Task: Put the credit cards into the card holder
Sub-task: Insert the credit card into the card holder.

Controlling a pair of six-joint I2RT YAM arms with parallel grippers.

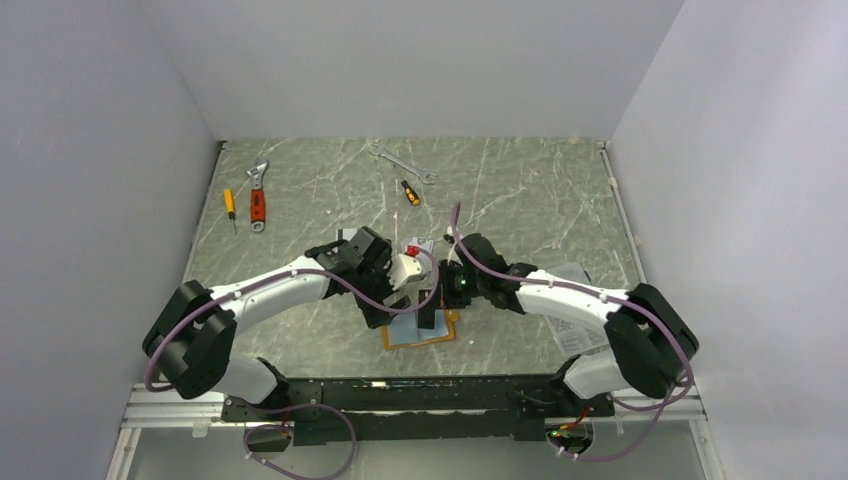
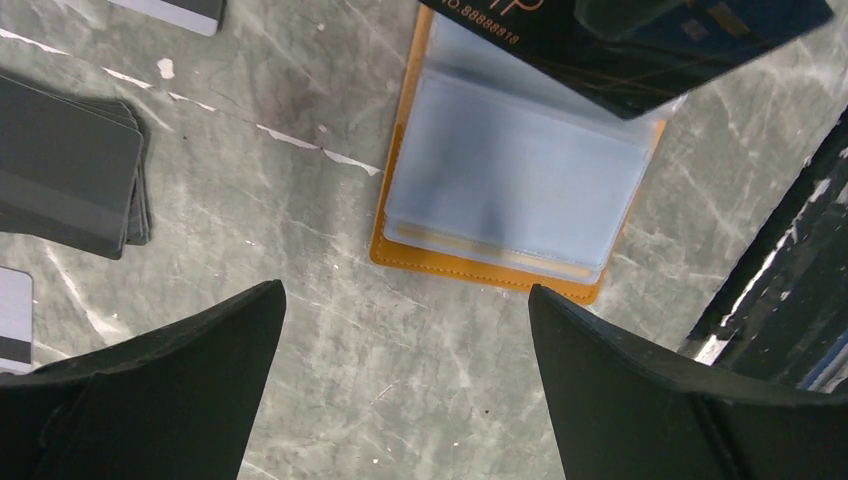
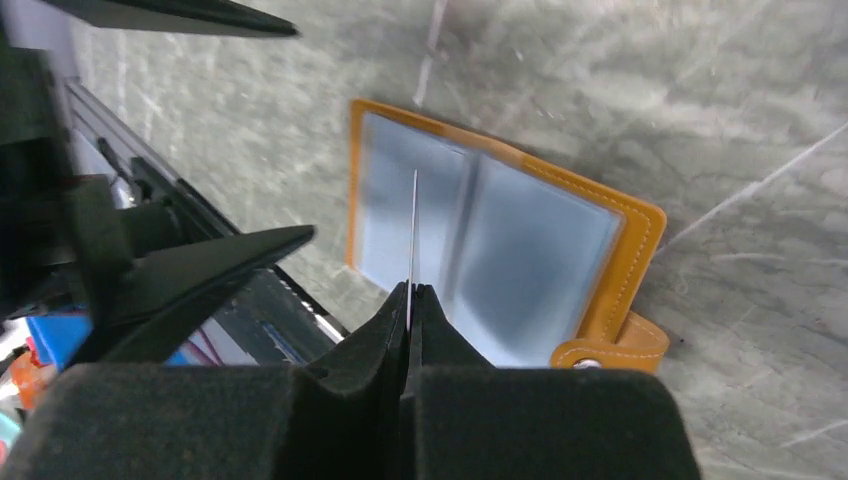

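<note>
The card holder (image 1: 447, 335) lies open near the table's front edge, orange with clear pockets facing up. It shows in the left wrist view (image 2: 500, 190) and in the right wrist view (image 3: 520, 250), its snap tab (image 3: 612, 350) at one end. My right gripper (image 3: 411, 290) is shut on a dark credit card (image 3: 413, 230), seen edge-on above the holder's fold. The same card (image 2: 650, 55) hangs over the holder's far side. My left gripper (image 2: 402, 292) is open and empty over bare table just short of the holder. A stack of dark cards (image 2: 70, 170) lies to its left.
Silver-grey cards lie at the frame edges (image 2: 175, 10) (image 2: 10, 330). A red-handled adjustable wrench (image 1: 258, 197), two small screwdrivers (image 1: 229, 205) (image 1: 410, 192) and a silver spanner (image 1: 403, 163) lie at the back. The black front rail (image 2: 790, 270) runs right beside the holder.
</note>
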